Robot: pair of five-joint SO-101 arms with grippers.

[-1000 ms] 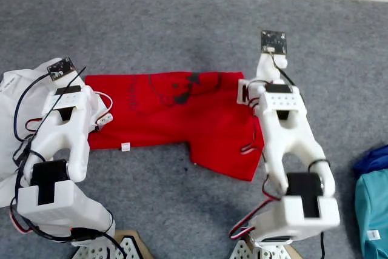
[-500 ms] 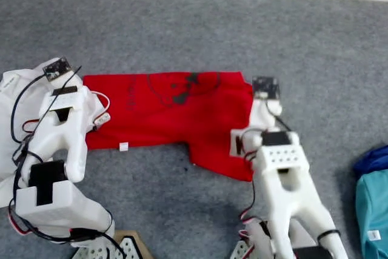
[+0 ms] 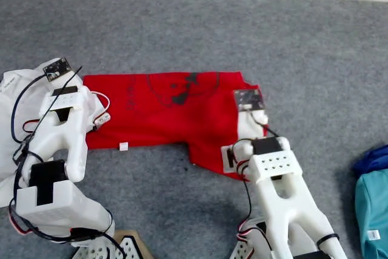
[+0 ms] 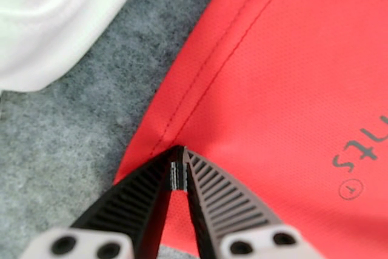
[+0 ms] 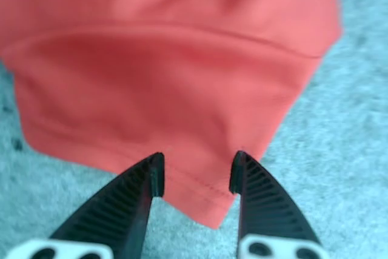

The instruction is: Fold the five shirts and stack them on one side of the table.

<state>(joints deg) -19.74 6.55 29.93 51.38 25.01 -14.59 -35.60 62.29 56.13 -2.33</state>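
Note:
A red shirt [image 3: 176,110] lies flat across the middle of the grey carpeted table, partly folded, with one sleeve reaching toward the near side. In the left wrist view my left gripper [image 4: 176,171] is shut on the hem at the red shirt's [image 4: 291,89] left edge. My left arm [image 3: 60,125] stands over that edge. In the right wrist view my right gripper [image 5: 197,174] is open, low over the red sleeve's hem [image 5: 182,119], a finger on each side. My right arm [image 3: 267,168] stands at the shirt's right end.
A heap of white shirts [image 3: 12,107] lies at the left edge, partly under the left arm, and appears in the left wrist view as white cloth [image 4: 60,16]. Blue and teal shirts [image 3: 373,210] lie at the right edge. Bare carpet lies beyond the red shirt.
My right arm has drawn back from beyond the shirt's far right corner to the near right sleeve. The shirt's right edge has shifted a little. The left arm has kept still.

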